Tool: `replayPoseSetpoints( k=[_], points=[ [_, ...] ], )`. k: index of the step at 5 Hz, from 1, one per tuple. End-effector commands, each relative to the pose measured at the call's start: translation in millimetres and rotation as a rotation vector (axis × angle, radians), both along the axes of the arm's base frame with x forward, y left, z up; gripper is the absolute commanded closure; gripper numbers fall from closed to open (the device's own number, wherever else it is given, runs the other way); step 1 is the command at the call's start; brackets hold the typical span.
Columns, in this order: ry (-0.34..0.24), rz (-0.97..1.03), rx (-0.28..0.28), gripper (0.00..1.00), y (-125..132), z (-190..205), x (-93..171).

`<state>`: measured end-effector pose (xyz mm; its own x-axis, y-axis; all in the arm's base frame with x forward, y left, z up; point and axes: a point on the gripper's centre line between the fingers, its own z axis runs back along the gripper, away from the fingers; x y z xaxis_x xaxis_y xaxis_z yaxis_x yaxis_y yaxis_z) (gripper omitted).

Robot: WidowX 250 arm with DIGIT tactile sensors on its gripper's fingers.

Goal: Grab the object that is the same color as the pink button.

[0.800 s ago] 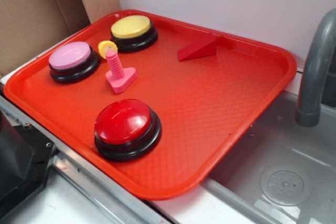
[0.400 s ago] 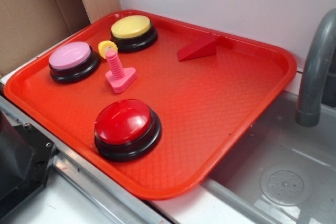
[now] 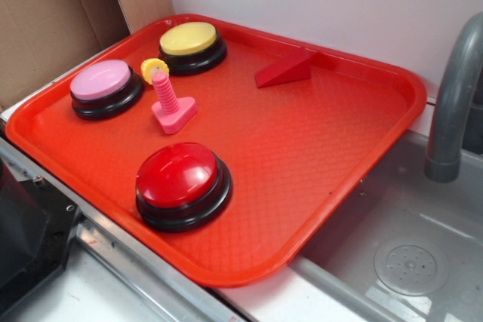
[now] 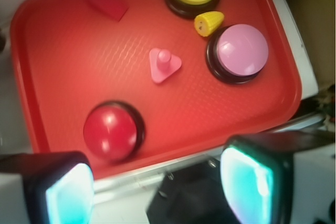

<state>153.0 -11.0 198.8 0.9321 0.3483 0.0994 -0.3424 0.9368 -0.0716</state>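
Standing on its flat head, the pink bolt (image 3: 173,103) looks light; with fingers (image 4: 247,179) apart, pinch its ribbed shaft.

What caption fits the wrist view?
Open fingers high above red tray, pink bolt upright beside pink button.

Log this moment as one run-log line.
phase: approach | gripper: open, high above tray, empty | target: pink bolt, upright on its head, untouched | pink button: left of bolt | yellow toy corn piece: behind bolt
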Motion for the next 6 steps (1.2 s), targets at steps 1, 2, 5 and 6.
replayPoseSetpoints(
  k=[1, 2, 5, 6],
  points=[
    [-0.003, 0.297, 0.068, 0.0, 25.7, -39.1, 38.2],
    [-0.012, 0.374, 0.087, 0.0, 28.3, -64.0, 49.6],
    [-0.031, 0.518, 0.101, 0.0, 35.6, -123.3, 65.8],
    [-0.037, 0.523, 0.103, 0.0, 35.4, -134.6, 70.4]
  ],
)
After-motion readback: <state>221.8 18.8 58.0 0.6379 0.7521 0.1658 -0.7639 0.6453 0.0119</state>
